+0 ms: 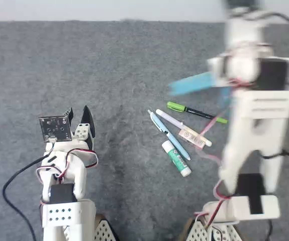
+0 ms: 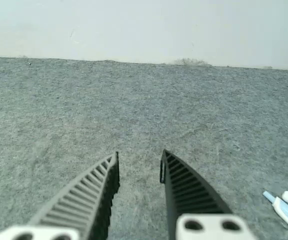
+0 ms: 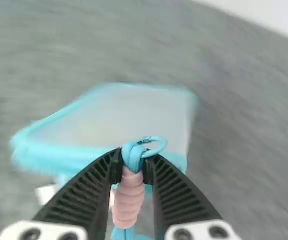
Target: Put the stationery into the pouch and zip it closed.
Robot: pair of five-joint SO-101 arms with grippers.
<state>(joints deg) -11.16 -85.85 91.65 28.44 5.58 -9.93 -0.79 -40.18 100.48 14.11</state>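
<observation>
Pouch (image 3: 103,117) hangs by its strap (image 3: 126,200) in the clenched right gripper (image 3: 132,167), near the pens (image 1: 170,135); left gripper (image 2: 138,172) released, farther off.

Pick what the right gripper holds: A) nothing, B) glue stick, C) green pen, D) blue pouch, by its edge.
D: the right wrist view shows the right gripper shut on a loop at the edge of the pouch, while the green pen and glue stick lie on the mat.

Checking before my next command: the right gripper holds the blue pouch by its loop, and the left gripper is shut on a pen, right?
No: the left gripper is open and empty, per the left wrist view. The right gripper does hold the blue pouch.
</observation>
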